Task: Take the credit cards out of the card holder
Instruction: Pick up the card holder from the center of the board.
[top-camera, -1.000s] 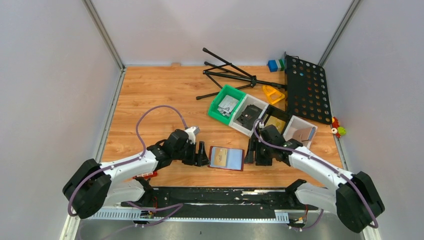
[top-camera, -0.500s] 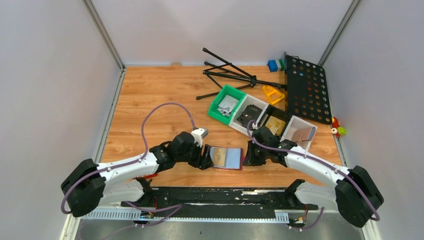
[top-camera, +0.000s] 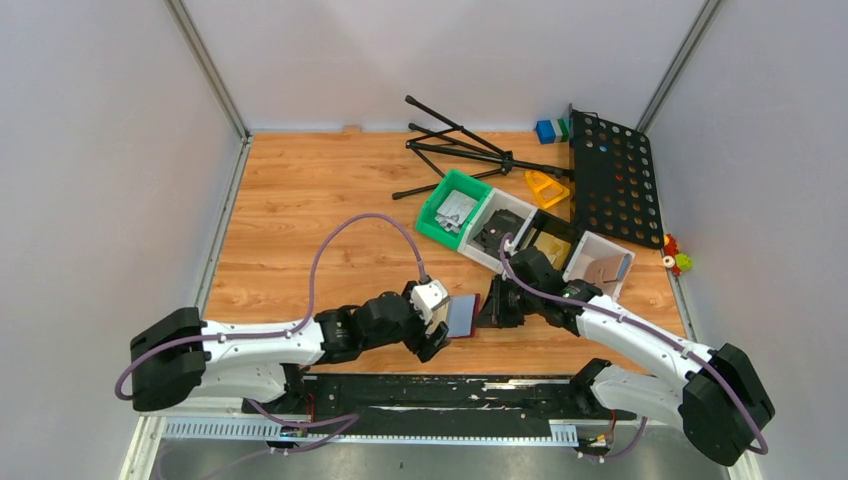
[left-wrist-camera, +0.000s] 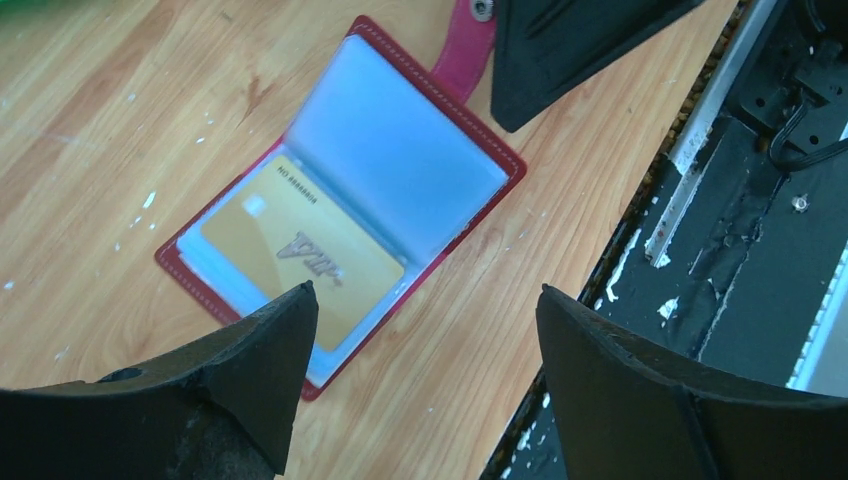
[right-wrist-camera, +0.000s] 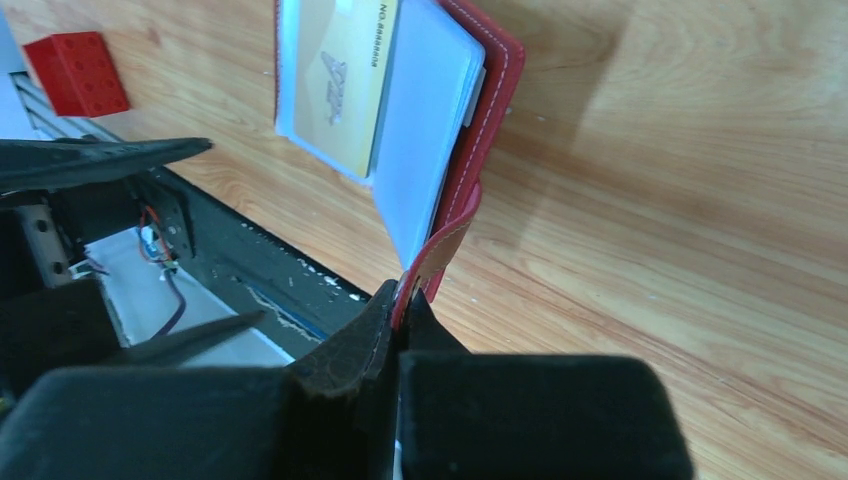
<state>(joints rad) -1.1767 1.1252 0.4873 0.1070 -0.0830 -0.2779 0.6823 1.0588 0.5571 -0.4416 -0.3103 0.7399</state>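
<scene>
**Open card holder gripped at one end**

The red card holder is seen lying open on the wooden table near its front edge, between the two arms. Its snap tab is pinched by the clenched right gripper, and that half is raised at a tilt. A gold card is tucked in the other half. The left gripper is held above, fingers spread wide, nothing grasped. A red block is seen nearby.
</scene>
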